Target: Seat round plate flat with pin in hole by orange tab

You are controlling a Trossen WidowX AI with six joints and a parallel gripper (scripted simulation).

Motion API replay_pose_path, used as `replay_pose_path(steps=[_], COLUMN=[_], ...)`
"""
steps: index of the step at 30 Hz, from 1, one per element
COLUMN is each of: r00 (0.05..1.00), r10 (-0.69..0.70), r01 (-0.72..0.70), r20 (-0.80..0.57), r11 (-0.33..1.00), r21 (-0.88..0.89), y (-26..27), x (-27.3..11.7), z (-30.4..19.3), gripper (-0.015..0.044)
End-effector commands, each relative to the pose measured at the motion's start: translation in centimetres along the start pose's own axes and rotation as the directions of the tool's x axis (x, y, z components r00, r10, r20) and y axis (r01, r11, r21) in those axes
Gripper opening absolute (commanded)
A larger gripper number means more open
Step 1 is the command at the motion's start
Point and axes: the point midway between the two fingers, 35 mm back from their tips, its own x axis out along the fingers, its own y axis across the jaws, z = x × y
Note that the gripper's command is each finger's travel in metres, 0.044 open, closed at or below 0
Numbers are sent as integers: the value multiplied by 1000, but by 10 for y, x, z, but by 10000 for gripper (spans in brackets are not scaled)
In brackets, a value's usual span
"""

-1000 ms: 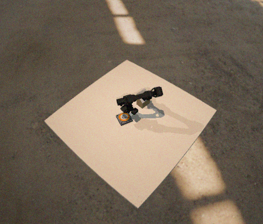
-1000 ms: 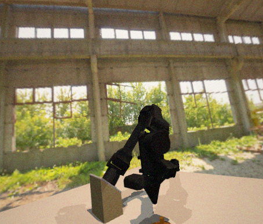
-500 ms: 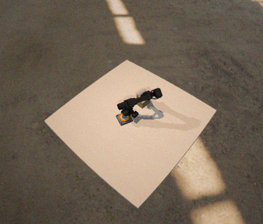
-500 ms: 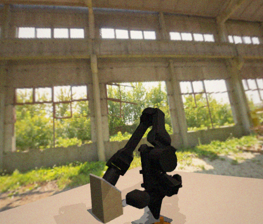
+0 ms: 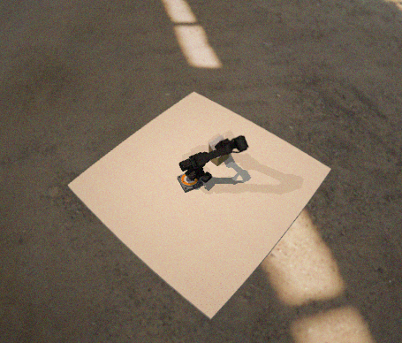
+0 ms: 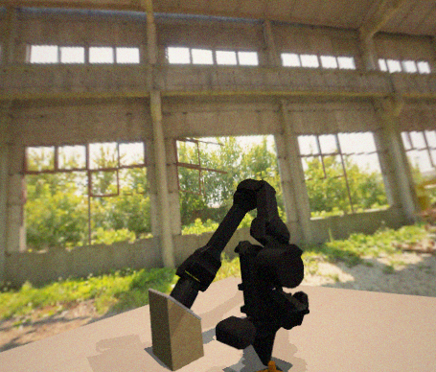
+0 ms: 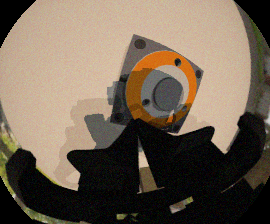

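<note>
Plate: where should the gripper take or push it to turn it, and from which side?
Probably the orange tab: in the exterior view it sticks up from the plate, the only raised part off the post. The rest is a low ring on the base, with little to pinch. Come from above with the gripper, now shut and empty, and push the tab sideways.

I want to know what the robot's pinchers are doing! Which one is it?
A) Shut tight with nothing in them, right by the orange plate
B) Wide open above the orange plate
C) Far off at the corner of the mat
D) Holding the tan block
A: in the wrist view the gripper has its dark fingers pressed together with nothing between them, pointing at the near edge of the orange plate on its grey base.
</note>
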Motion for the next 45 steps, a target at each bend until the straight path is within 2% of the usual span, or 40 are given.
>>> replay_pose_path(steps=[1, 39, 45], r00=[1000, 1000, 1000], r10=[1, 1, -2], r01=[0, -1, 2], r20=[10, 11, 11], r11=[1000, 1000, 1000], r21=[-7, -9, -8], y=[3, 7, 6], x=[-1, -3, -26], z=[7, 36, 35], gripper=[0, 0, 0])
